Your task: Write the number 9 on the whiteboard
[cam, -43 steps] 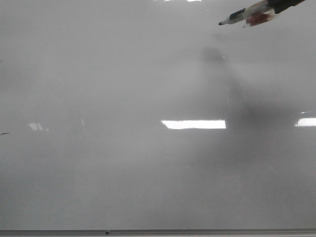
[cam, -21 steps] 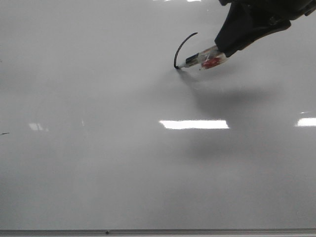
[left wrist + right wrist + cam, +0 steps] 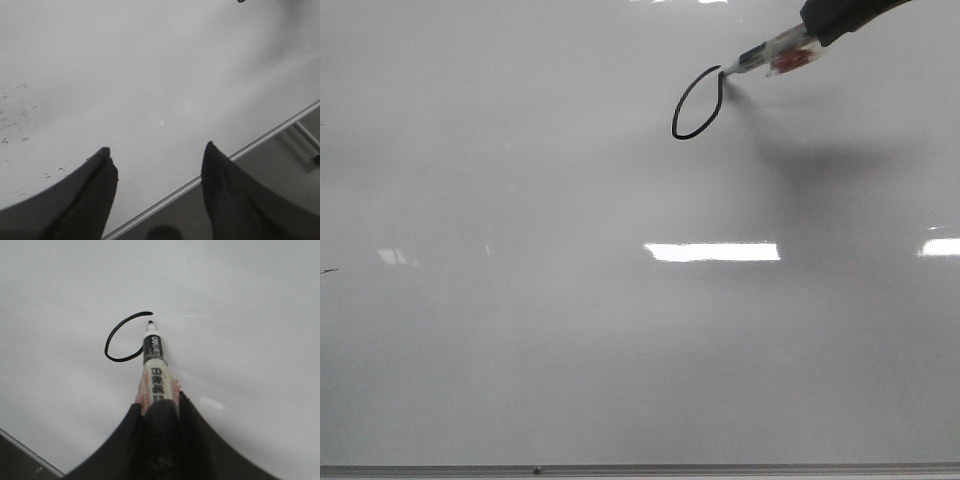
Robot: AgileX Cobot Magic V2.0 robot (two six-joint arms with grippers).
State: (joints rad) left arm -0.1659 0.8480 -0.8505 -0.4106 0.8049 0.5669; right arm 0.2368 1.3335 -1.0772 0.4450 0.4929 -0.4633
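Observation:
The whiteboard (image 3: 520,330) fills the front view. On it, at the upper right, is a thin black slanted oval loop (image 3: 690,137). My right gripper (image 3: 817,28) reaches in from the top right corner, shut on a marker (image 3: 775,52). The marker's black tip rests at the loop's upper right end. In the right wrist view the gripper (image 3: 159,407) clamps the marker (image 3: 154,372), whose tip sits at the loop (image 3: 106,346). My left gripper (image 3: 157,147) shows only in the left wrist view. It is open and empty, over the whiteboard (image 3: 150,75) near its edge.
A thin grey metal edge strip (image 3: 640,469) runs along the board's near side and also shows in the left wrist view (image 3: 250,146). Bright light glares (image 3: 712,251) lie on the board. Small dark specks (image 3: 15,110) mark the board near the left gripper.
The marker came down onto the board, drew an arc down and to the left, then swept back up to close the loop. Its tip is now at the loop's top right.

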